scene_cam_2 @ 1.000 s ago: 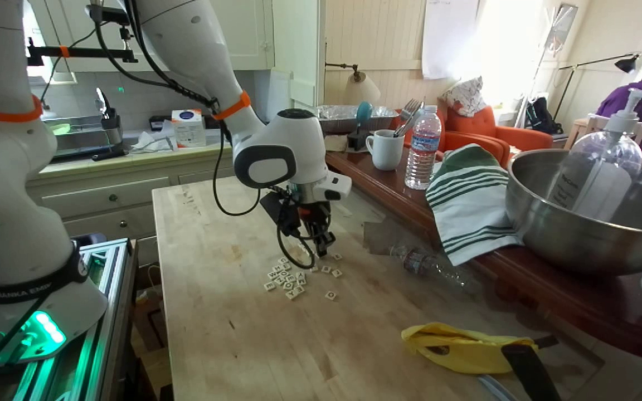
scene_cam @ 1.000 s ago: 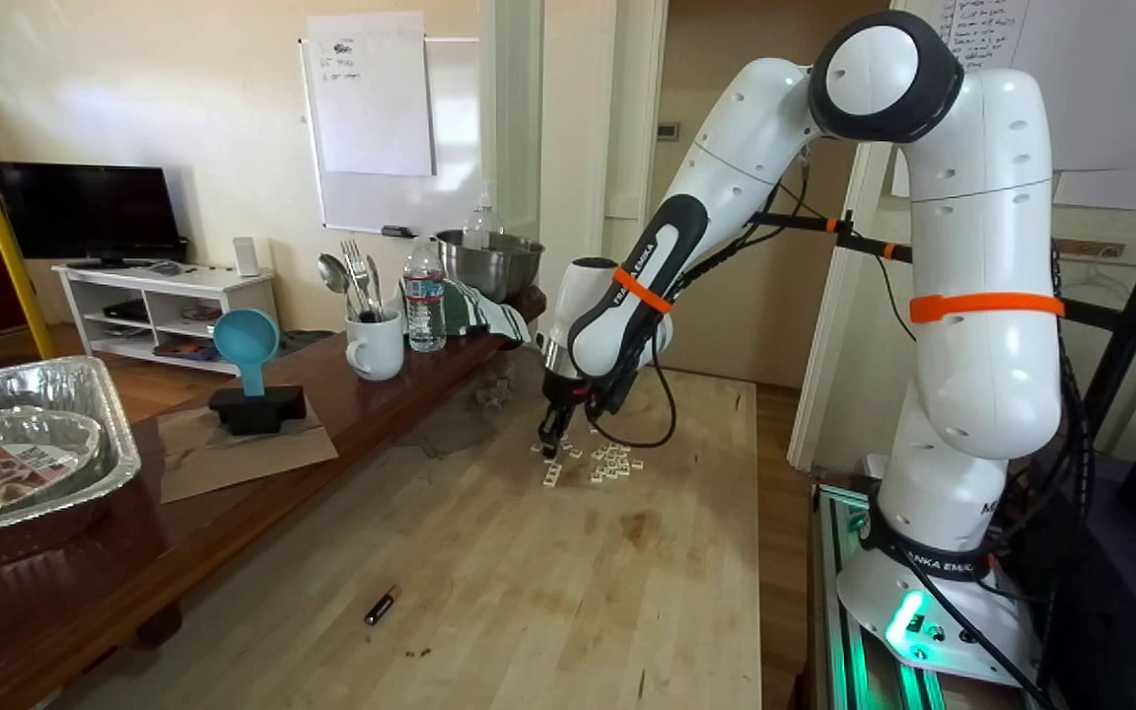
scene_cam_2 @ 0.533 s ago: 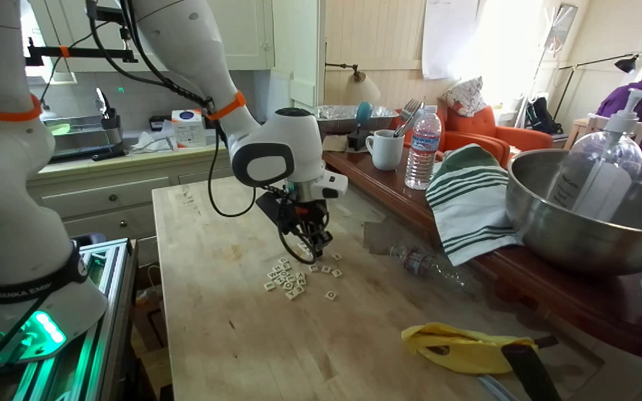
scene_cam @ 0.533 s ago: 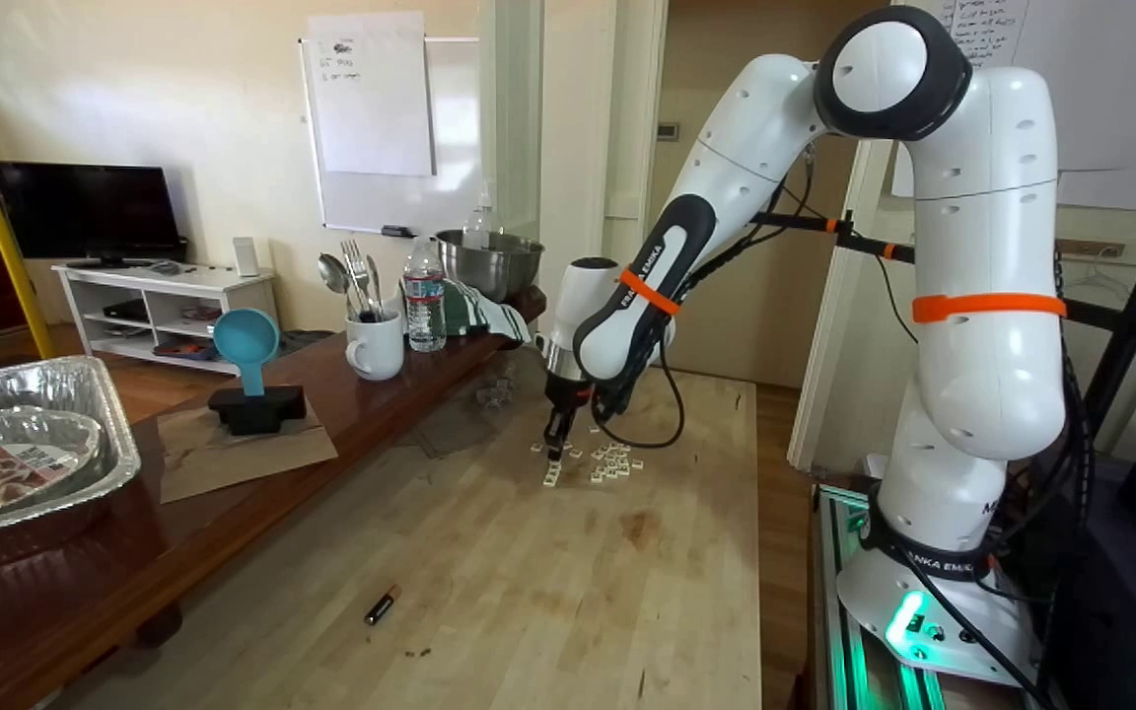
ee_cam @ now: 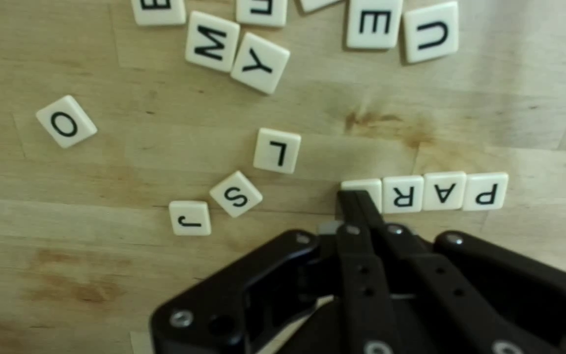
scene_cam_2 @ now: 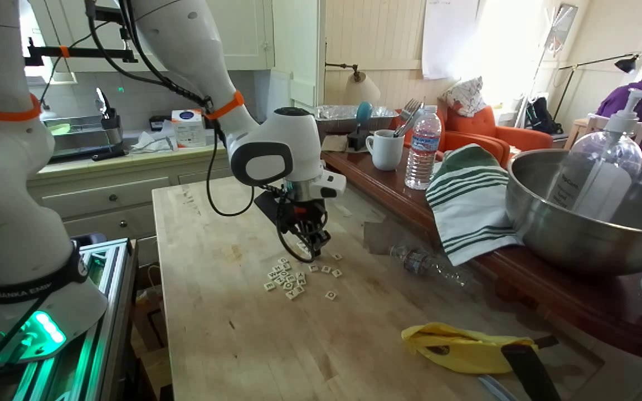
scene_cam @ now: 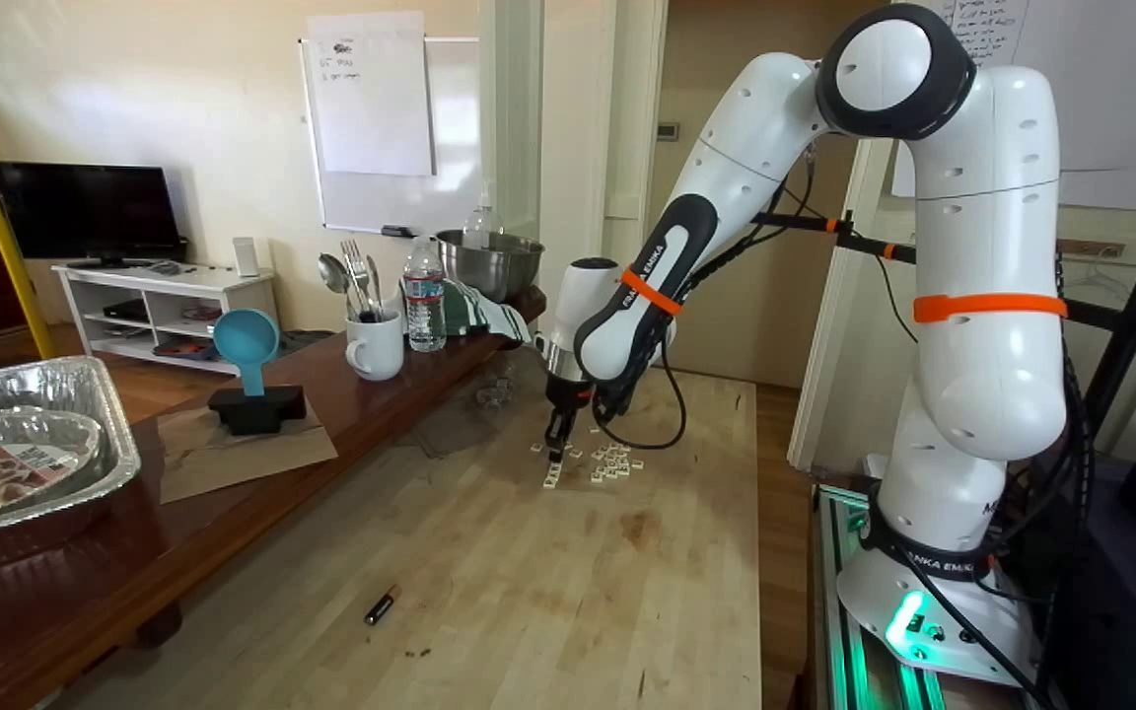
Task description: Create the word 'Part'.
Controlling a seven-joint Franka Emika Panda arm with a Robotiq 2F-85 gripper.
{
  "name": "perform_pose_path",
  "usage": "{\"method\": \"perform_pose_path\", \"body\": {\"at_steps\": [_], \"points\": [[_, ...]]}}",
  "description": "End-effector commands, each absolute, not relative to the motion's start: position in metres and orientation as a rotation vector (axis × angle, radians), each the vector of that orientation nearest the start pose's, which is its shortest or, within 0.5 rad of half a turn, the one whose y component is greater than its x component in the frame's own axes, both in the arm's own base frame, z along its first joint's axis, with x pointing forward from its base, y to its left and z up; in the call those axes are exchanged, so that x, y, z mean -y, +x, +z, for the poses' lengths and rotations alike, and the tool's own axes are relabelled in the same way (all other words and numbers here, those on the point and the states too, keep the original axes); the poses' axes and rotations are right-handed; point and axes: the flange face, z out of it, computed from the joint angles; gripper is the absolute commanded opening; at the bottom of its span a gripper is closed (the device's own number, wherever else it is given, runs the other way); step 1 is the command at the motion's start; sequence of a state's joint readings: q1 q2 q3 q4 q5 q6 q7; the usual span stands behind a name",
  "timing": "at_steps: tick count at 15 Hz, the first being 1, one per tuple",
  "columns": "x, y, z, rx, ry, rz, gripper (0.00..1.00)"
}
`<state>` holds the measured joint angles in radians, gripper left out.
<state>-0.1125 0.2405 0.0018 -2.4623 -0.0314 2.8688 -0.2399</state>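
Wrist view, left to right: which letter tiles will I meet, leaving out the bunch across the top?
O tile, J tile, S tile, L tile, partly covered tile (its letter hidden by the gripper), R tile, A tile, P tile.

On the table (ee_cam: 116,255), right to left in my wrist view, run tile P (ee_cam: 485,191), tile A (ee_cam: 444,191), tile R (ee_cam: 403,194), a part-hidden tile (ee_cam: 372,187).

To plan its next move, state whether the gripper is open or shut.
Shut: in the wrist view, the gripper has its fingers together, no visible gap.
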Motion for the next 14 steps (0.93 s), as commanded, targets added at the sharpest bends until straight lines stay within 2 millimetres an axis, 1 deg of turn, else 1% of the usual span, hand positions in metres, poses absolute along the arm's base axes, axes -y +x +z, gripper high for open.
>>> {"method": "perform_pose_path", "body": {"at_steps": [1,14], "points": [[0.044,0.485,0.198,0.248,-3.157,-0.150,0.00],[0.027,0.487,0.194,0.285,-3.156,-0.117,0.00]]}}
